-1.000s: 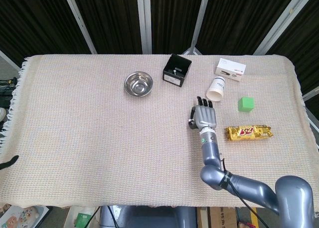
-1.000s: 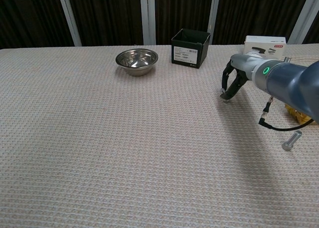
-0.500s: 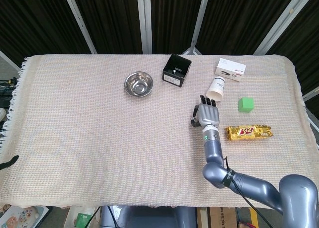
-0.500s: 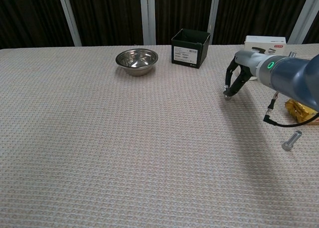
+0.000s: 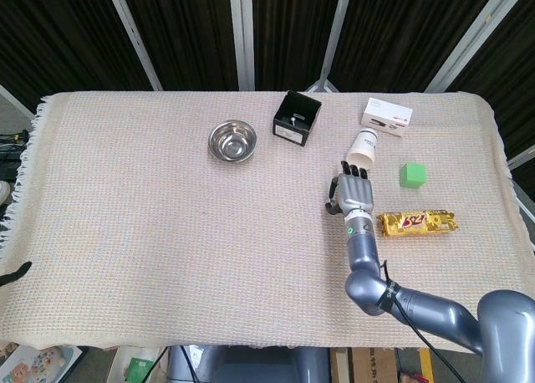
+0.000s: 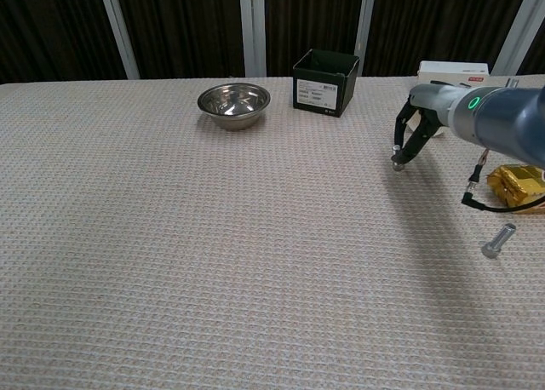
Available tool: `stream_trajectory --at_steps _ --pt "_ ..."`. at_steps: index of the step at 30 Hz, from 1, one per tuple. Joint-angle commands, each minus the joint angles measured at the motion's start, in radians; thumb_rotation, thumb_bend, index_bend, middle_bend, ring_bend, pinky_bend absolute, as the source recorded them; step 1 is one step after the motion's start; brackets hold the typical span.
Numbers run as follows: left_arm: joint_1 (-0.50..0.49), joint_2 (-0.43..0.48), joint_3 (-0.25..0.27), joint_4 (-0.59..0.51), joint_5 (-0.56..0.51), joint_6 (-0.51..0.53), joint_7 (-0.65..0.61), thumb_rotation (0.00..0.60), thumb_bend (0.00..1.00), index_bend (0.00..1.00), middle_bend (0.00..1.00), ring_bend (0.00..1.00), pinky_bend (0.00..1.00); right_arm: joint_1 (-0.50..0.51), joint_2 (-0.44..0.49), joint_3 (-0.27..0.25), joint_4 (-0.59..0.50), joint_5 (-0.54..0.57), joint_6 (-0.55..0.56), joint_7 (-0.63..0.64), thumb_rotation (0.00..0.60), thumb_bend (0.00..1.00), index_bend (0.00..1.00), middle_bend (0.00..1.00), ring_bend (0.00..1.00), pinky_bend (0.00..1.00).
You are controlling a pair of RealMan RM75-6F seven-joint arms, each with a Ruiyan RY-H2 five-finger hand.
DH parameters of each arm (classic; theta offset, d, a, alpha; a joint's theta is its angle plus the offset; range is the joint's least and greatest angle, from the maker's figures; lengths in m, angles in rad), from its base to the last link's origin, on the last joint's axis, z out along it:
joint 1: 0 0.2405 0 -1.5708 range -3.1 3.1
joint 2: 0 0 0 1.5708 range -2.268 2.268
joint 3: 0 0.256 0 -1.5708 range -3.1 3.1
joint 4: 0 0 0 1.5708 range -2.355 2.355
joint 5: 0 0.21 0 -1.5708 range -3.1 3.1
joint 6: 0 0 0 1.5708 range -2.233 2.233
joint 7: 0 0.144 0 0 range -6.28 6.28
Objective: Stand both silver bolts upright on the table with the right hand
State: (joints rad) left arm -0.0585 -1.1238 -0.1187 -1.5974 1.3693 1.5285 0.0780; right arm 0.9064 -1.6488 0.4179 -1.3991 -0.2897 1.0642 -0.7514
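Note:
My right hand [image 5: 354,192] hovers over the right half of the table, just before a tipped paper cup [image 5: 363,147]. In the chest view the right hand [image 6: 419,124] points its fingers down and pinches one silver bolt [image 6: 398,161]. That bolt hangs roughly upright, its lower end at or just above the cloth; I cannot tell whether it touches. The second silver bolt [image 6: 499,239] lies on its side on the cloth at the right, nearer to me than the hand. In the head view the forearm hides this second bolt. My left hand shows only as a black fingertip at the left edge of the head view.
A steel bowl [image 6: 233,105] and an open black box [image 6: 324,83] stand at the back centre. A white box [image 5: 386,116], a green cube [image 5: 412,175] and a gold snack bar [image 5: 420,223] lie around the right hand. A woven cloth [image 5: 150,232] covers the table.
The right hand has shifted to the right and slightly away from me, carrying the pinched bolt along. The lying bolt has stayed where it was.

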Motion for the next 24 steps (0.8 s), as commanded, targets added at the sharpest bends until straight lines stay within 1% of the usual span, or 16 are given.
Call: stream_trajectory --at_steps 1,24 --pt "-0.001 0.0 0.0 0.0 0.0 -0.001 0.001 0.6 0.01 0.11 0.02 0.0 0.0 0.005 0.004 -0.004 -0.001 0.007 0.0 -0.003 0.6 0.32 0.63 0.06 0.0 0.0" --pt "-0.002 -0.002 0.001 0.0 0.001 -0.002 0.006 0.6 0.01 0.11 0.02 0.0 0.0 0.036 0.026 -0.032 -0.003 0.083 0.004 -0.042 0.6 0.32 0.62 0.06 0.0 0.0"
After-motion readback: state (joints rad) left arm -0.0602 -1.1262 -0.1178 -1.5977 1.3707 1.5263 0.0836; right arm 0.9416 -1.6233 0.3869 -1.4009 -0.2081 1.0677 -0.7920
